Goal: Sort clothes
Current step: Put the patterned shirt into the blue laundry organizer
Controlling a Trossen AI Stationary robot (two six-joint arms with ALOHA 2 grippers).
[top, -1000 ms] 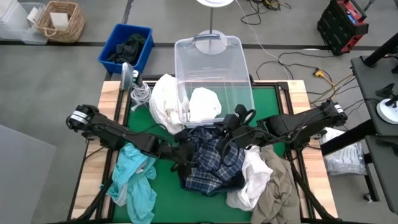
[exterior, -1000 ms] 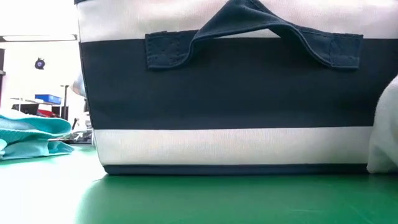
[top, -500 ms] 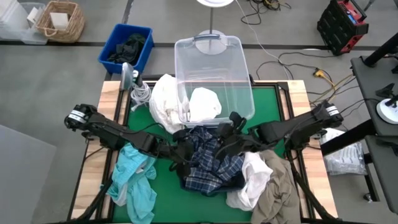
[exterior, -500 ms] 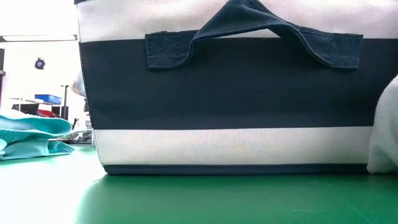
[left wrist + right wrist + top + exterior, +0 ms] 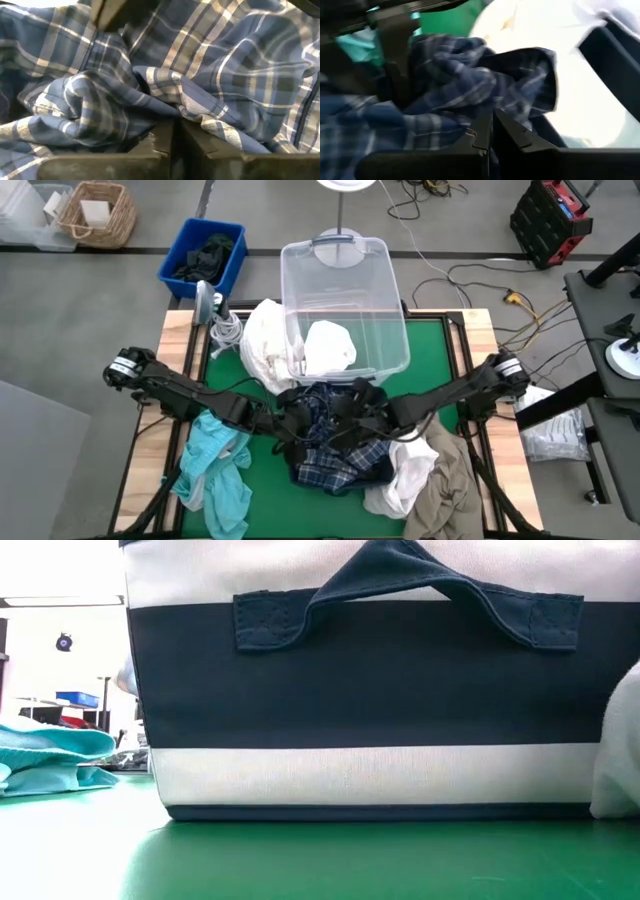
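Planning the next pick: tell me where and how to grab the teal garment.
Grip the teal garment at its bunched upper end near the left gripper, coming straight down from above. It lies sprawled on the green mat, with thick, raised folds there; its lower end trails thin toward the table edge. The left arm looks closest.

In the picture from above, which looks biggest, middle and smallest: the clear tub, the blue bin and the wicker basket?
1. Clear tub, clearly the biggest.
2. Blue bin.
3. Wicker basket, smallest, though cut off at the picture's top edge, so its rank against the blue bin is unsure.
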